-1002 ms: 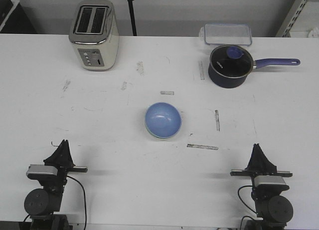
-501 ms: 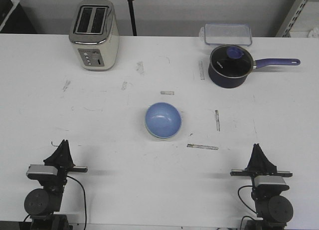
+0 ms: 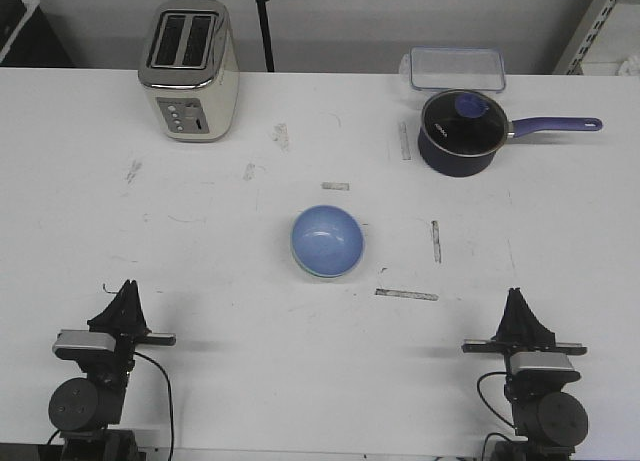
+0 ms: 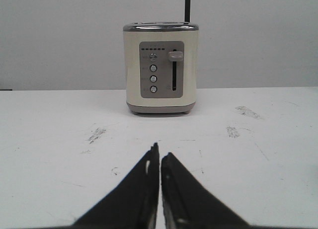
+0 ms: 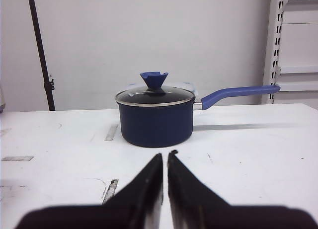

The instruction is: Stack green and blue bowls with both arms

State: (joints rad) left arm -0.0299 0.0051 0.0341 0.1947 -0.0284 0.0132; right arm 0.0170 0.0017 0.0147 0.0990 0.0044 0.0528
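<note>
surface [image 3: 200, 271] carries toaster [image 3: 188, 69], saucepan [image 3: 460, 131], and the blue bowl [image 3: 327, 240], mouth up, round so no long axis, nested in the green bowl [image 3: 318, 273], of which only a rim sliver shows; both sit nearer than, and between, toaster and saucepan. stacking looks done; no further move appears needed. left end effector [image 4: 159, 157] and right end effector [image 5: 165, 157] closed, empty, well short of the bowls.

Surfaces: mostly glossy ware on a matt, scuffed top.
Pale blue round bowl [image 3: 327, 241], glossy and smooth. White matt table [image 3: 220, 281], smudged with grey scuffs. Cream toaster [image 3: 188, 69], satin body, brushed metal top. Navy saucepan [image 3: 459, 132], glass lid, metal rim. Clear plastic container [image 3: 453, 68], far right. Matt black gripper fingers [image 4: 144, 194].
</note>
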